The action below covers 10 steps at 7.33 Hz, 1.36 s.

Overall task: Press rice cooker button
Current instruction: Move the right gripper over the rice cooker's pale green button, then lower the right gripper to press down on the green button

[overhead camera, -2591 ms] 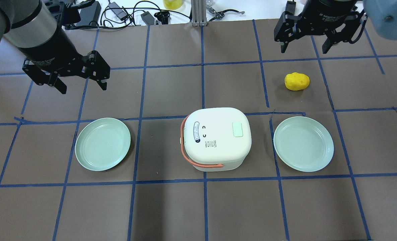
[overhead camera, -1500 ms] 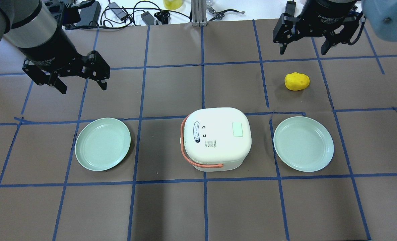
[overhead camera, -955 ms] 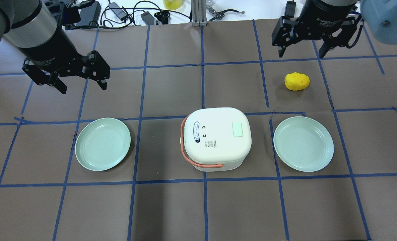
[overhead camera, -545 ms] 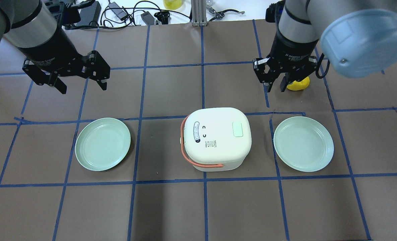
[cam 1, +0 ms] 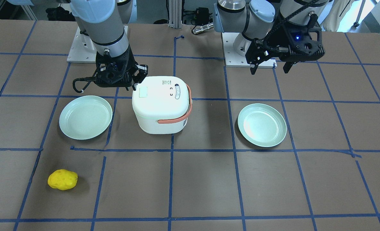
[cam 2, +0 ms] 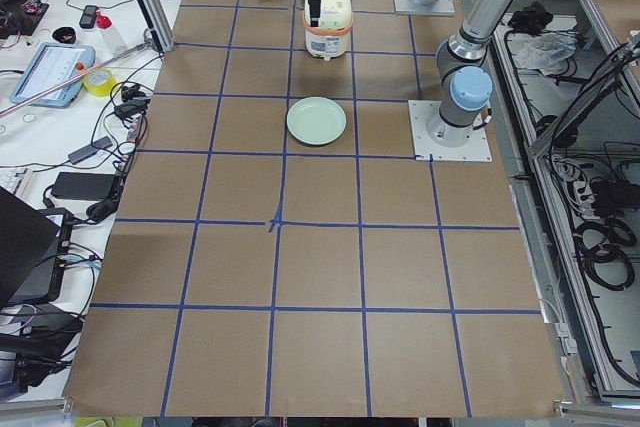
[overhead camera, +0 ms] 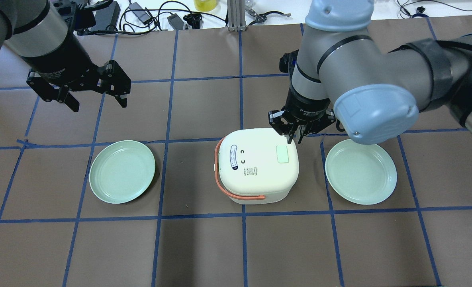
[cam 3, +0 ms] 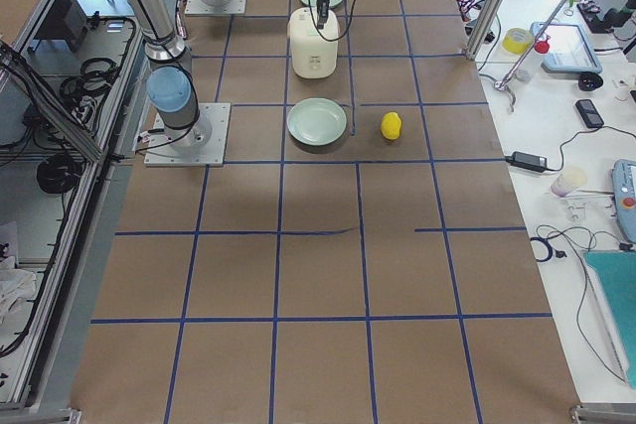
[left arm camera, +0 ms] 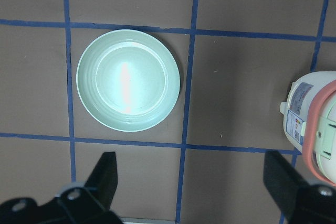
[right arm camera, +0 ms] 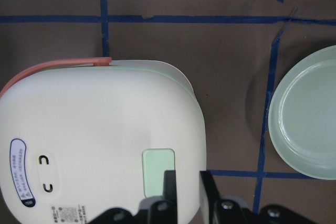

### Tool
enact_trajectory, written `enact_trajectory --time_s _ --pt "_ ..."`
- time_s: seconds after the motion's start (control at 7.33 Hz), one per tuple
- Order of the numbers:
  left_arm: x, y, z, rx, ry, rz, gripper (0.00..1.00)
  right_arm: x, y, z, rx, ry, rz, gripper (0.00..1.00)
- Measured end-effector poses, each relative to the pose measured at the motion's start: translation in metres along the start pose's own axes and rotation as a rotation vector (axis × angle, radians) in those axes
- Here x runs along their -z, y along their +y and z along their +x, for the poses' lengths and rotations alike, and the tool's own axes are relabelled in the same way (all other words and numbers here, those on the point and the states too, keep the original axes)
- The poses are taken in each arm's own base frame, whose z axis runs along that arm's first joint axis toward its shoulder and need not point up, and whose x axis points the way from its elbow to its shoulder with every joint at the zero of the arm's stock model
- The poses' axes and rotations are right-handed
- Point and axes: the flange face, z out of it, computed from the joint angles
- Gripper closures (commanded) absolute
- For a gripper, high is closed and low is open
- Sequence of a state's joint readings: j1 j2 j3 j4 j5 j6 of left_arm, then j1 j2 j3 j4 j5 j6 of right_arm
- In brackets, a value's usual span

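The white rice cooker [overhead camera: 255,165] with an orange handle stands mid-table, lid closed. Its pale green button [overhead camera: 282,154] sits on the lid's right side and also shows in the right wrist view [right arm camera: 158,166]. My right gripper [overhead camera: 294,138] is nearly shut, still closing, and empty, its fingertips [right arm camera: 170,179] over the lid's far right edge, just beside the button. I cannot tell whether they touch the lid. In the front view the right gripper [cam 1: 134,86] is at the cooker's back corner. My left gripper [overhead camera: 99,105] is open and empty, high over the far left of the table.
One pale green plate [overhead camera: 122,171] lies left of the cooker and another [overhead camera: 361,171] lies right of it. A yellow potato-like object [cam 1: 62,179] lies beyond the right plate, hidden by my right arm in the overhead view. Cables lie along the far edge.
My right arm swung from the far right corner down and in to the cooker's lid edge, and its fingers nearly closed on the way. It now covers the yellow object. The left arm has not moved.
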<state>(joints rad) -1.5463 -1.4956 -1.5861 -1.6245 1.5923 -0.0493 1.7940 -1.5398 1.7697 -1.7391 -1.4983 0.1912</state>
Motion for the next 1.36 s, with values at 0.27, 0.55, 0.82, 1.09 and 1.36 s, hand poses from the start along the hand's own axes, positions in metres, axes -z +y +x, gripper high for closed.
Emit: enact_trajectory --time_s 0.27,0.55,0.82,1.09,1.36 --pt "0.0 0.0 0.0 0.0 0.0 0.0 0.0 -0.014 0.005 -0.004 0.007 -0.001 -0.009 0.85" --pt "0.0 0.0 0.0 0.0 0.0 0.0 0.0 -0.022 0.009 -0.006 0.013 -0.001 -0.022 0.87" --pt "0.0 0.0 0.0 0.0 0.0 0.0 0.0 -0.024 0.01 -0.009 0.019 -0.001 -0.022 0.87" --pt "0.0 0.0 0.0 0.0 0.0 0.0 0.0 -0.027 0.011 -0.011 0.025 0.0 -0.017 0.87" --pt "0.0 0.0 0.0 0.0 0.0 0.0 0.0 -0.032 0.012 -0.013 0.031 0.0 -0.013 0.86"
